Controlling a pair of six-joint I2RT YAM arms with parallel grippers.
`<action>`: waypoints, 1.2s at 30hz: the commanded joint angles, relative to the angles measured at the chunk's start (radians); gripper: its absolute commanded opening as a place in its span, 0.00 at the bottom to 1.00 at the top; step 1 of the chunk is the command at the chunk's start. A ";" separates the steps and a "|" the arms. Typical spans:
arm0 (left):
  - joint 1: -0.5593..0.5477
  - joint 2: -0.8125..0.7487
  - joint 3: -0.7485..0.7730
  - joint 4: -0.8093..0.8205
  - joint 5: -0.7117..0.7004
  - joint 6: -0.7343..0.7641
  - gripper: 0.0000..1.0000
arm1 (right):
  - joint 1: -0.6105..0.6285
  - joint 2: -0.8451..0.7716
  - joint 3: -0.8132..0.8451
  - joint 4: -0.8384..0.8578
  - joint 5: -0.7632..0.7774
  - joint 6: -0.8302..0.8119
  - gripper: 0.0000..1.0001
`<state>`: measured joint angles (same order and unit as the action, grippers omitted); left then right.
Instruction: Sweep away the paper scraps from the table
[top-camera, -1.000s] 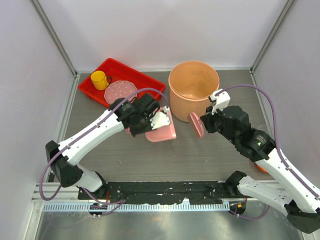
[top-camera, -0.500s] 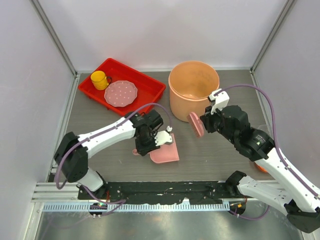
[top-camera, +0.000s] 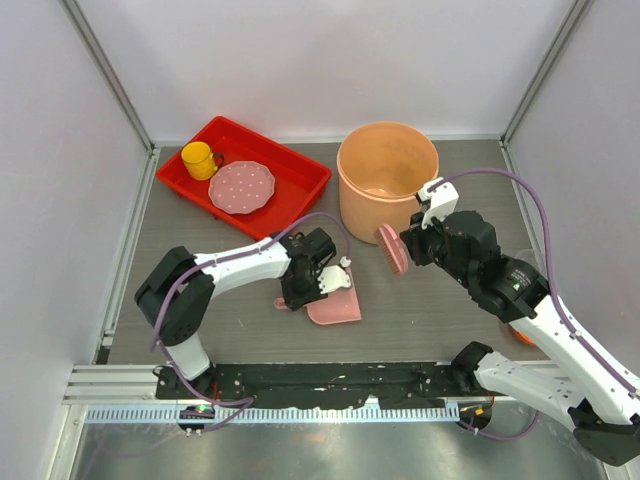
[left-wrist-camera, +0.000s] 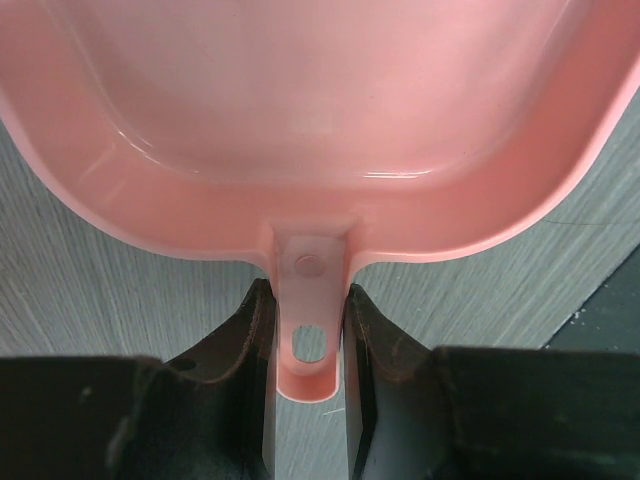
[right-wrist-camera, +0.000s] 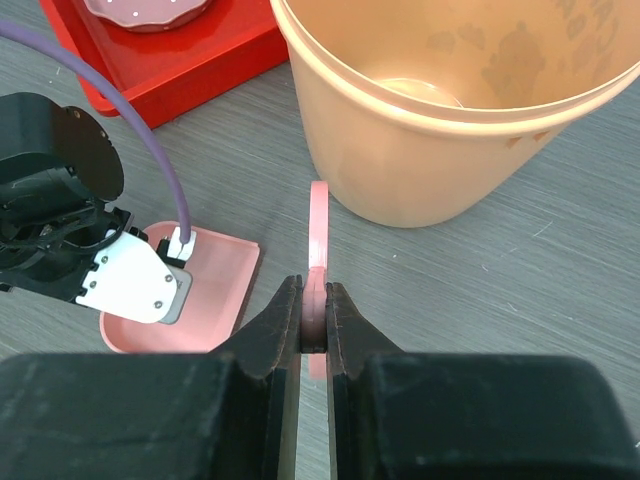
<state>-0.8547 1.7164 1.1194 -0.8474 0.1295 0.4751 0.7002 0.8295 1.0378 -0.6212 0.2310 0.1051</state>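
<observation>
No paper scraps show in any view. My left gripper (top-camera: 297, 290) is shut on the handle (left-wrist-camera: 310, 300) of the pink dustpan (top-camera: 335, 305), which lies flat and low at the table (top-camera: 420, 310) in the middle front. Its pan (left-wrist-camera: 310, 100) is empty. My right gripper (top-camera: 405, 246) is shut on a pink brush (top-camera: 391, 248), held edge-on just in front of the orange bucket (top-camera: 387, 175). In the right wrist view the brush (right-wrist-camera: 318, 225) sits between the closed fingers, with the dustpan (right-wrist-camera: 215, 290) to its left.
A red tray (top-camera: 300, 185) at the back left holds a yellow cup (top-camera: 199, 159) and a pink dotted plate (top-camera: 241, 186). The tall orange bucket (right-wrist-camera: 450, 150) stands at the back centre. A small orange thing (top-camera: 520, 335) lies under the right arm.
My left gripper has carried the dustpan from beside the bucket toward the near side and lowered it to the table. The right arm and brush have not moved.
</observation>
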 joint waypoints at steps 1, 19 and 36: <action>0.000 0.023 -0.015 0.056 -0.011 0.008 0.20 | 0.002 -0.009 0.013 0.046 0.005 -0.016 0.01; 0.120 -0.221 0.175 -0.179 0.082 0.043 0.61 | 0.137 0.048 -0.047 0.091 0.054 0.002 0.01; 0.395 -0.268 0.157 -0.142 0.061 -0.030 0.62 | 0.628 0.522 0.176 -0.158 0.527 0.116 0.01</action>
<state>-0.4641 1.4765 1.2770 -0.9855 0.1764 0.4526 1.2831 1.3315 1.1606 -0.7765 0.6388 0.1829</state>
